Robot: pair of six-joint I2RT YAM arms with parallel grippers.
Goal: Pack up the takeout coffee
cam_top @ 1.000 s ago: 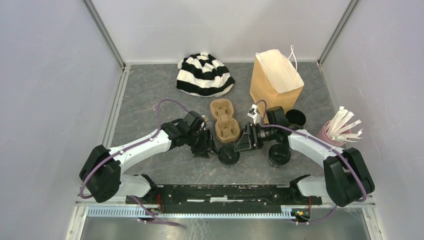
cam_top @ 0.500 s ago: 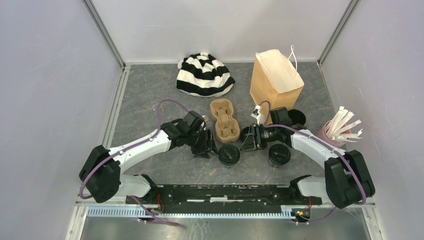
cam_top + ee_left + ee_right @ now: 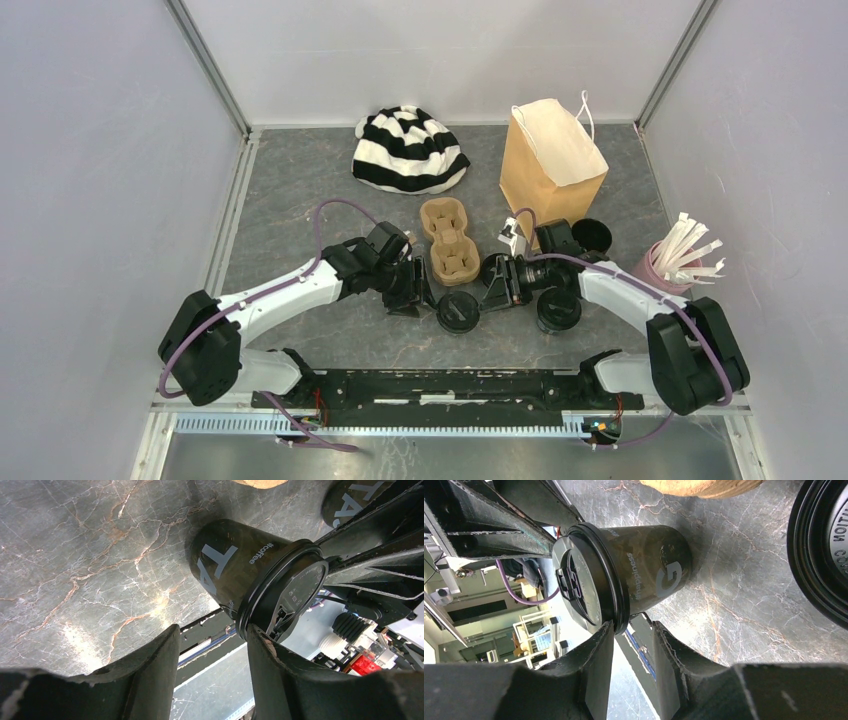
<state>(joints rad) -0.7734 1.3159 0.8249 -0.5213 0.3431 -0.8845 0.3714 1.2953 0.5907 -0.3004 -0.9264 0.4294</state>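
Note:
A black takeout coffee cup (image 3: 458,312) with a flat lid stands near the front, between my two grippers. My left gripper (image 3: 412,295) is just left of it, open and empty. In the left wrist view the cup (image 3: 235,565) stands just past my gripper (image 3: 212,630), its lid rim by one fingertip (image 3: 252,632). My right gripper (image 3: 495,290) is close on the cup's right. In the right wrist view its jaws (image 3: 633,626) stand narrowly apart with nothing between them, and the cup (image 3: 644,570) has its rim at one fingertip. A second cup (image 3: 558,310) stands behind the right gripper.
The brown two-cup carrier (image 3: 450,245) lies just behind the grippers. The brown paper bag (image 3: 550,160) stands open at the back right, with another black lid (image 3: 592,236) in front of it. A pink cup of white sticks (image 3: 665,262) is far right. A striped hat (image 3: 410,150) lies at the back.
My right gripper has come a little nearer the front cup and its jaws have narrowed. The left arm and the cups have not moved.

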